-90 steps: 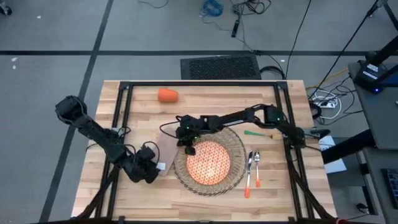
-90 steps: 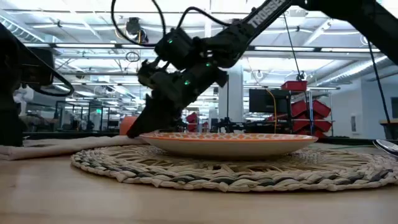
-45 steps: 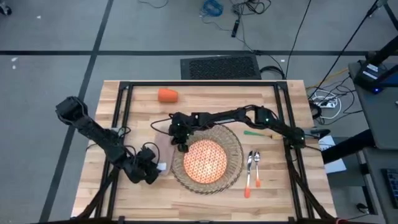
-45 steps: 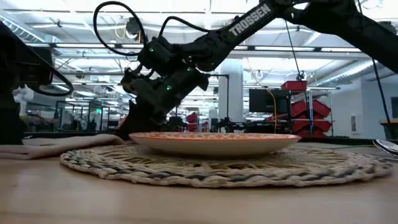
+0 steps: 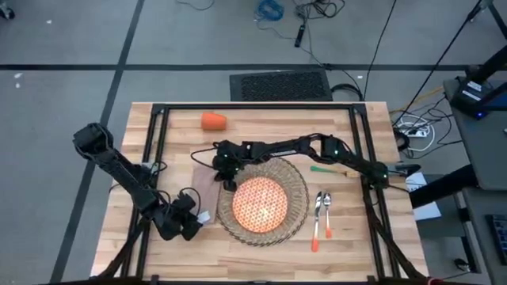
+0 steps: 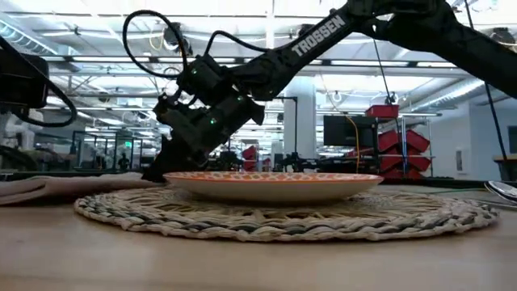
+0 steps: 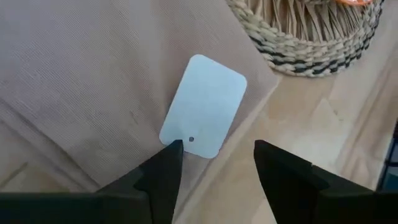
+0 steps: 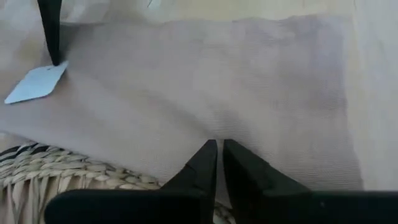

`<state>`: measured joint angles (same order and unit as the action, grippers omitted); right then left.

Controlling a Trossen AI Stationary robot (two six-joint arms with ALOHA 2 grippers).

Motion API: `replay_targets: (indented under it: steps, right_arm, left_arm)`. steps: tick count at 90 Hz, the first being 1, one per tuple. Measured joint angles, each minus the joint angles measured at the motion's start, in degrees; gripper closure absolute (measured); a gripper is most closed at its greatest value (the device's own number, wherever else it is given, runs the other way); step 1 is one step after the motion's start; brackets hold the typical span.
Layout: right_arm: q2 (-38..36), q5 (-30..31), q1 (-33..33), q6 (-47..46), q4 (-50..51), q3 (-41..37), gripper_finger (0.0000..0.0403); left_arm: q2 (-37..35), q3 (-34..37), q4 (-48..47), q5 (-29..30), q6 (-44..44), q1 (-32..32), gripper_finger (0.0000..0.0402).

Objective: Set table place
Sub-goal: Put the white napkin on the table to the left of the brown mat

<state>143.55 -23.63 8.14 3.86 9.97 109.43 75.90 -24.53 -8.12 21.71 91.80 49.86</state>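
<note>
The light-wood butcher-block table (image 5: 261, 127) stands on grey floor; behind it, a bright workshop with monitors. "TROSSEN" reads on the right arm. The round woven wicker placemat (image 5: 299, 207) carries the orange-patterned round plate (image 5: 260, 203) — the beige cloth napkin (image 7: 81, 81), with a blank white tag (image 7: 205, 104), lies just beside. The right gripper (image 8: 220, 149), fingers pressed together, is at the napkin; the left gripper (image 7: 214, 163) is spread at the tag.

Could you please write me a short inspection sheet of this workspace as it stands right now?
Surface: wooden table, black frame.
Job's things: plate on woven placemat; napkin, white tag, under the mat's left edge; orange cup lying at the back; spoons and green-handled piece right of the mat.
Clutter: nothing seen.
Grippers: left gripper open over the tag; right gripper nearly closed at the mat's edge on the napkin.
Cables: on the floor behind.
Surroundings: floor mat; equipment at right.
</note>
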Motion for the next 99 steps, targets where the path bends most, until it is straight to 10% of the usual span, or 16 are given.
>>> replay_targets:
  steps: [71, 99]
  right_arm:
    - [-4.45, -4.81, -2.97, 1.95, -1.38, -0.20, 0.0385]
    - [-7.80, 8.07, -0.24, 7.36, 22.51, -0.18, 0.0385]
  left_arm:
    - [-0.11, -6.45, -7.64, 3.46, -5.61, 0.05, 0.0215]
    - [-0.11, -6.40, -14.52, 4.20, -5.09, -0.22, 0.0215]
